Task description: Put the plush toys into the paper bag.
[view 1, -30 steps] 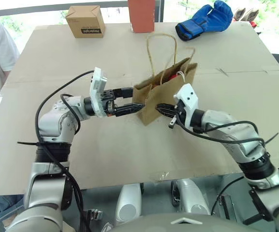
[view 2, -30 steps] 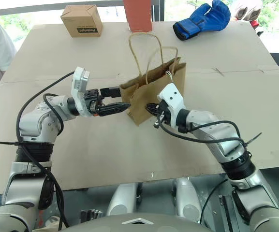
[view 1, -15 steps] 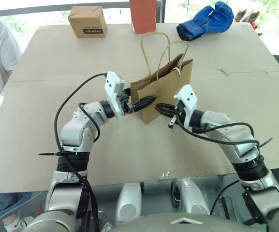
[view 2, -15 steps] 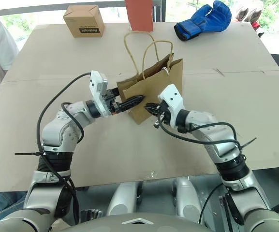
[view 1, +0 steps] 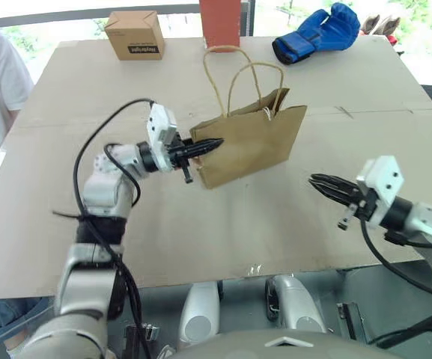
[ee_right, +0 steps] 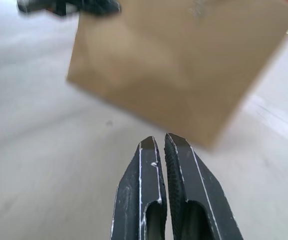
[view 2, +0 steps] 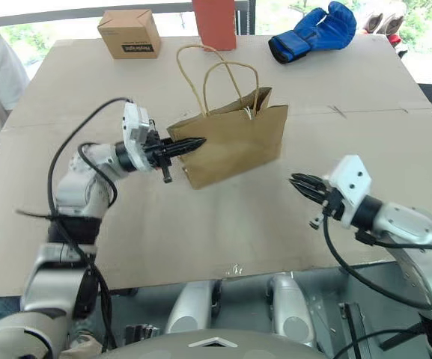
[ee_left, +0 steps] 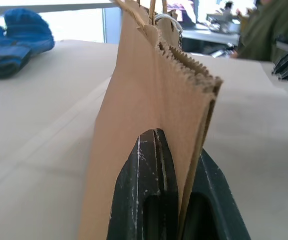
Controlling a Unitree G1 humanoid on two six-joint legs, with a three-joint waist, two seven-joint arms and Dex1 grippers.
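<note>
Your left tool (view 1: 214,142) is clamped on the left side of the paper bag (view 1: 253,146); the left wrist view shows the paper pinched between its two fingers (ee_left: 148,190) below the serrated rim. The bag stands on the desk, held by that tool, its two loop handles (view 1: 234,75) rising just beyond the fingertips. Your right tool (view 1: 317,182) is closed on nothing, well apart from the bag, its tips pointing toward the bag's lower side. The plush toys cannot be made out. Beyond the bag on the desk (view 1: 163,224) lie a blue boxing glove (view 1: 317,34) and a small cardboard box (view 1: 133,34).
</note>
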